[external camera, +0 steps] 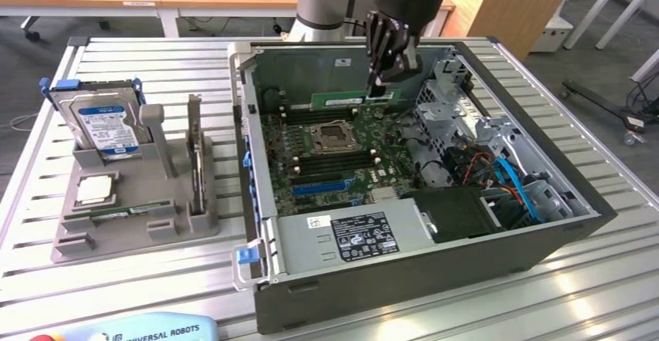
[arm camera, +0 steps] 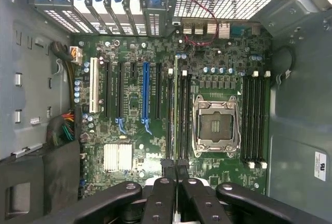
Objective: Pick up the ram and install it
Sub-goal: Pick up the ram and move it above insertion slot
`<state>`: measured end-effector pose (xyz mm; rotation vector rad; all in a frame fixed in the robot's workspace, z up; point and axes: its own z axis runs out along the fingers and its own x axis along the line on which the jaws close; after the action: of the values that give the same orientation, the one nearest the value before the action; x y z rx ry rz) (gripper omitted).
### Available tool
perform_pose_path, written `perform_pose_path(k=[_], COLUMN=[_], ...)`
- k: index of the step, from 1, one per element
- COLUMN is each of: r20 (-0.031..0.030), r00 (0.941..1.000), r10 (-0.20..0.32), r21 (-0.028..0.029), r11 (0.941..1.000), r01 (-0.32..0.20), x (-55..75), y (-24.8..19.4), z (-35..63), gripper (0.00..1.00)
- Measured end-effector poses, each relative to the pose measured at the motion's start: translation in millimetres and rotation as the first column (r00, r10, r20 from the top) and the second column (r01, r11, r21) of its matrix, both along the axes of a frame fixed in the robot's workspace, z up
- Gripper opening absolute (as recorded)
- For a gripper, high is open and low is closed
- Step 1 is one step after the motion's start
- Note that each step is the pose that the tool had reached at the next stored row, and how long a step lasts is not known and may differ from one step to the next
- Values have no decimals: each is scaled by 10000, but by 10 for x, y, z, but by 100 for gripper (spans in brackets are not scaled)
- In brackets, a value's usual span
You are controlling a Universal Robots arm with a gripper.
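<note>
My gripper (external camera: 379,86) is inside the open computer case (external camera: 258,202), shut on the ram (external camera: 345,100), a thin green stick held level partway along. In the wrist view the ram (arm camera: 175,110) shows edge-on as a thin line running out from between my fingertips (arm camera: 175,169). It lies along the black memory slots (arm camera: 181,115) beside the processor socket (arm camera: 215,125). I cannot tell whether the ram touches a slot. In the exterior view it hangs over the far slots (external camera: 309,113), behind the socket (external camera: 332,136).
A grey rack (external camera: 134,202) at the exterior view's left holds a hard drive (external camera: 103,121), a square silver chip (external camera: 95,189) and an upright dark card (external camera: 194,148). Inside the case are a power supply (external camera: 350,237), a drive cage (external camera: 453,102) and cables (external camera: 505,179).
</note>
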<state>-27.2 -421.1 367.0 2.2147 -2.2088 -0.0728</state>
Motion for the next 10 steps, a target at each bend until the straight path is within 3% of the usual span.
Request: perform_pose_path(k=[10], r20=[1], r00=[10000], r10=[-12], r21=[4], r11=[10000], r01=[12], x=[0], y=[7], z=[-45], gripper=[12])
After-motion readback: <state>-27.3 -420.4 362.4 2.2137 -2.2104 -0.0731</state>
